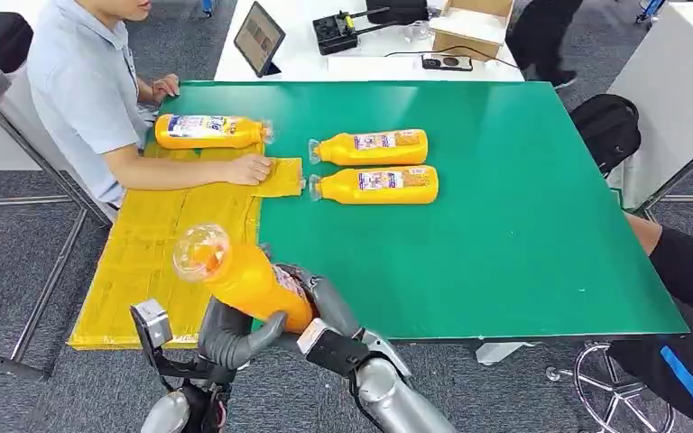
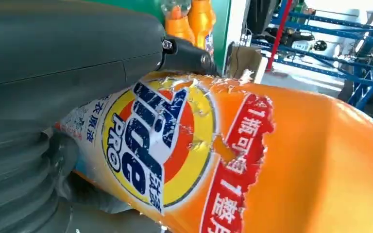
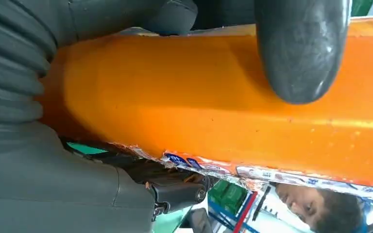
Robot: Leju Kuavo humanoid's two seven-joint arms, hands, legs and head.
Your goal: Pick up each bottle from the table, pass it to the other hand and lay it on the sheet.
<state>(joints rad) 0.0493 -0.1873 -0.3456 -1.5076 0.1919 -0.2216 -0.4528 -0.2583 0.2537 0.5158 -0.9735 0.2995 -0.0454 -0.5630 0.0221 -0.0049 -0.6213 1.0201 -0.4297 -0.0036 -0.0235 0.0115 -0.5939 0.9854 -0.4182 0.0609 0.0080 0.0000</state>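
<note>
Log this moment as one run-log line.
phase: handover | held bottle: gripped by left hand and right hand | yellow sheet: one bottle | green table: two bottles

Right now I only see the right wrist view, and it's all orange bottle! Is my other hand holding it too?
Observer: Yes. In the head view the left hand grips the held bottle together with the right hand.
Operator: How many are on the table?
Observer: Two lie side by side on the green table: the far bottle and the near bottle.
Operator: Any on the sheet?
Observer: One, the sheet bottle, lies at the far end of the yellow sheet, by a person's hand.
</note>
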